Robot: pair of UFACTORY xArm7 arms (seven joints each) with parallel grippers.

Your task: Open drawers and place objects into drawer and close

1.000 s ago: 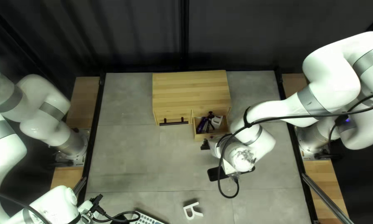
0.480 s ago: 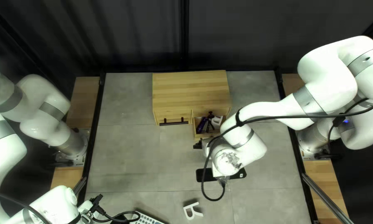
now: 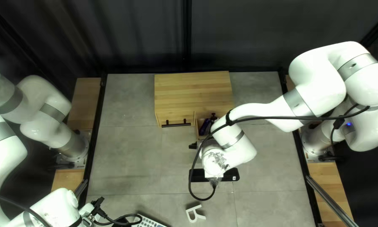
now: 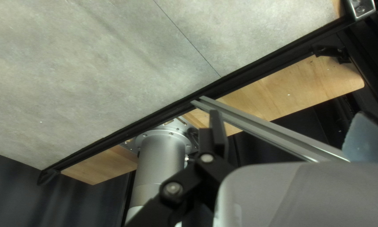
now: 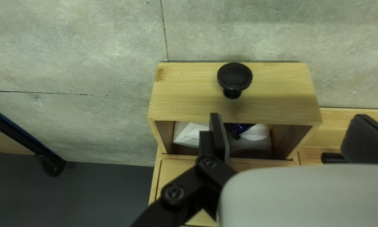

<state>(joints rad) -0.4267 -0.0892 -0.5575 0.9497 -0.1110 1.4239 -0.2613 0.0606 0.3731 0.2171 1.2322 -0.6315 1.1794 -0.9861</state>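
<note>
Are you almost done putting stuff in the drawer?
Partly! The drawer with the round knob is open, and a purple thing is already inside. Nothing's in hand: my right gripper and left gripper are open and empty. The drawer needs closing, and the white letter on the table may need putting in first.

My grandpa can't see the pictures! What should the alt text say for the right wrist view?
A wooden drawer stands pulled out, with a round black knob on its front and a white thing and a shiny purple-blue thing inside. The right pincer, black and wide open, partly blocks the view of it.
</note>
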